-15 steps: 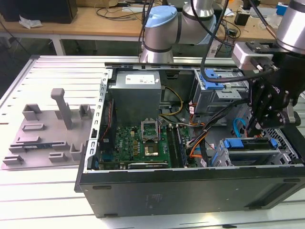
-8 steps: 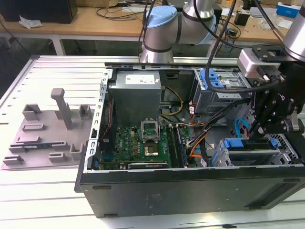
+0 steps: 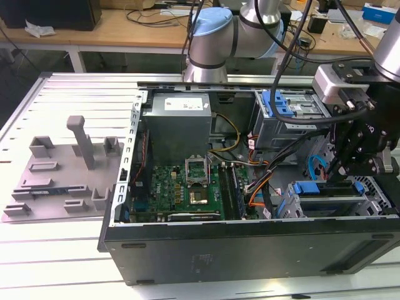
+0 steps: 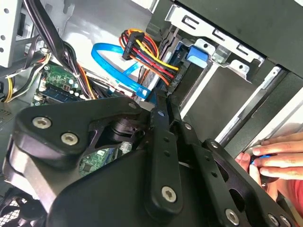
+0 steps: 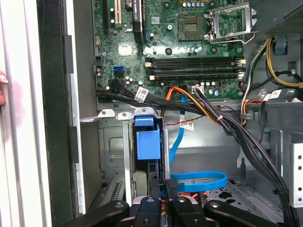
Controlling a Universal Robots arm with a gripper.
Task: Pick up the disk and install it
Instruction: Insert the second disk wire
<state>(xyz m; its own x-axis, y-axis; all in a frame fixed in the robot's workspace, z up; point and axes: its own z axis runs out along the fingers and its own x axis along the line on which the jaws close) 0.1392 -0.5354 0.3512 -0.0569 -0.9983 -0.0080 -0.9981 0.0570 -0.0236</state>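
Tabletop, slatted metal, carries an open computer case lying on its side, its black wall along the tabletop's near edge.

In the case's near corner, at the exterior view's right, the drive cage holds the disk. It stands on edge in its slot, and the blue carrier bracket shows along its top. In the first wrist view, the disk sits edge-on between the cage's metal walls. In the second wrist view, its blue tab lies under the cage's silver frame.

The gripper hangs directly over that slot. In both wrist views, its jaws are drawn nearly together, probably with something thin between them. The tips are just beside the disk's cabled edge. Contact cannot be confirmed.

A blue data cable loops on the case floor close by.

A person's hand is beyond the case's outer edge.

Mid-case lies the green motherboard. Beyond it, against the case's far wall, is the grey power-supply box.

A grey fixture plate sits on the tabletop beside the case, on the exterior view's left.

At the far edge stands the arm's base.
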